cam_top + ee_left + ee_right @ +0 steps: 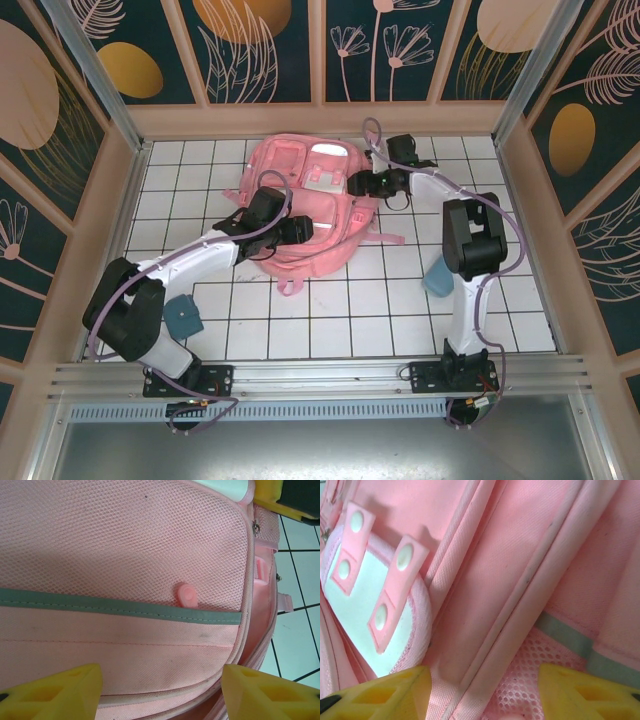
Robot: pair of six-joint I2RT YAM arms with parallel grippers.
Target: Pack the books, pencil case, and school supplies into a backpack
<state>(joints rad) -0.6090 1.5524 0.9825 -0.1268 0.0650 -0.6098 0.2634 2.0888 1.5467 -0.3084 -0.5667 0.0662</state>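
Observation:
The pink backpack lies flat on the white tiled table, towards the back. My left gripper hovers over its lower front pocket, open; in the left wrist view its yellow fingertips stand wide apart over the pink fabric below the grey reflective strip. My right gripper is at the backpack's upper right, also open, with its fingertips spread over the seams and mesh beside a white patch. A blue-teal pouch, possibly the pencil case, lies by the left arm. The books are out of view.
A second pale blue thing lies on the tiles, partly hidden behind the right arm. Pink straps trail from the backpack to the right and front. Wooden walls close in the table on three sides.

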